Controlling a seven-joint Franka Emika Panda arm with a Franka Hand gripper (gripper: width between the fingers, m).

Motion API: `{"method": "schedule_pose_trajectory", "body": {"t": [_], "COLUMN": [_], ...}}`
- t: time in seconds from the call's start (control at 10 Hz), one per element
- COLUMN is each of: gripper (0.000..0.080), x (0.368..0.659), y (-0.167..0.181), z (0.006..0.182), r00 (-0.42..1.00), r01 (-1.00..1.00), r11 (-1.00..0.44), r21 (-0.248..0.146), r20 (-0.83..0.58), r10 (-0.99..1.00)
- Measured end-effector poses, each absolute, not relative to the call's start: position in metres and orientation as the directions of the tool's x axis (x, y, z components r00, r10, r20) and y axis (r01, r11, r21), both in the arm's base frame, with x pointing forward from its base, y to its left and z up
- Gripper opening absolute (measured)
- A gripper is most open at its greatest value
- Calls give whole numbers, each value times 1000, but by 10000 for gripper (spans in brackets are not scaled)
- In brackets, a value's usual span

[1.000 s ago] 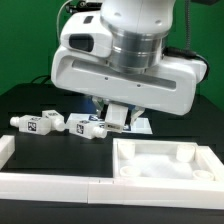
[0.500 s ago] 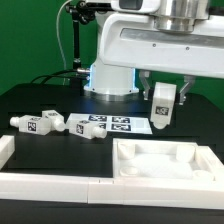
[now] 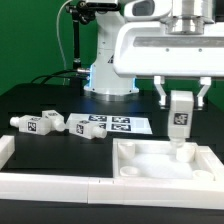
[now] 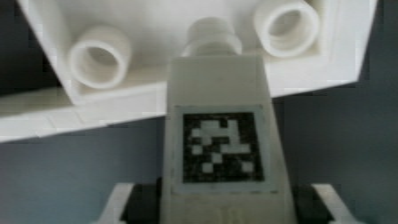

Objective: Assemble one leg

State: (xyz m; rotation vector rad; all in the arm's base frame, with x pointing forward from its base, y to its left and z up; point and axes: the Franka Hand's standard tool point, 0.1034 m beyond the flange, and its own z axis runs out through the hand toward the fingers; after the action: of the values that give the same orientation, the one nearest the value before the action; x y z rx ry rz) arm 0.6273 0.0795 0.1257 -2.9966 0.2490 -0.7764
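Note:
My gripper (image 3: 181, 97) is shut on a white leg (image 3: 179, 120) with a black-and-white tag, held upright. Its lower tip hangs just above a round corner socket at the far right of the white tray-shaped tabletop (image 3: 150, 172). In the wrist view the leg (image 4: 222, 110) points down toward the tabletop (image 4: 160, 85), its tip between two round sockets (image 4: 98, 62) (image 4: 285, 28). Three more legs (image 3: 34, 123) (image 3: 84, 127) lie on the black table at the exterior view's left.
The marker board (image 3: 113, 125) lies flat on the table behind the tabletop. A white frame rail (image 3: 40, 185) runs along the front edge. The robot base (image 3: 105, 70) stands at the back against a green backdrop.
The gripper has carried the leg from near the marker board toward the exterior view's right and raised it over the tabletop's far right corner.

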Motion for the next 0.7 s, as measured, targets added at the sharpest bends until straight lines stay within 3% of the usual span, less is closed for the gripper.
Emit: {"method": "schedule_pose_trajectory", "body": {"t": [0.2,0.5,0.7], "gripper": [287,287,287], "x": [614,615,628], "y": [88,89,98], "z": [108,106,112], "r00": [788,786,797], "r01": [-185,-157,-111], "r11": [-977,-984,-993], "r21": [-107,-81,-28], "r20": [577,593,594], "r10": [-213,-174,-106]}}
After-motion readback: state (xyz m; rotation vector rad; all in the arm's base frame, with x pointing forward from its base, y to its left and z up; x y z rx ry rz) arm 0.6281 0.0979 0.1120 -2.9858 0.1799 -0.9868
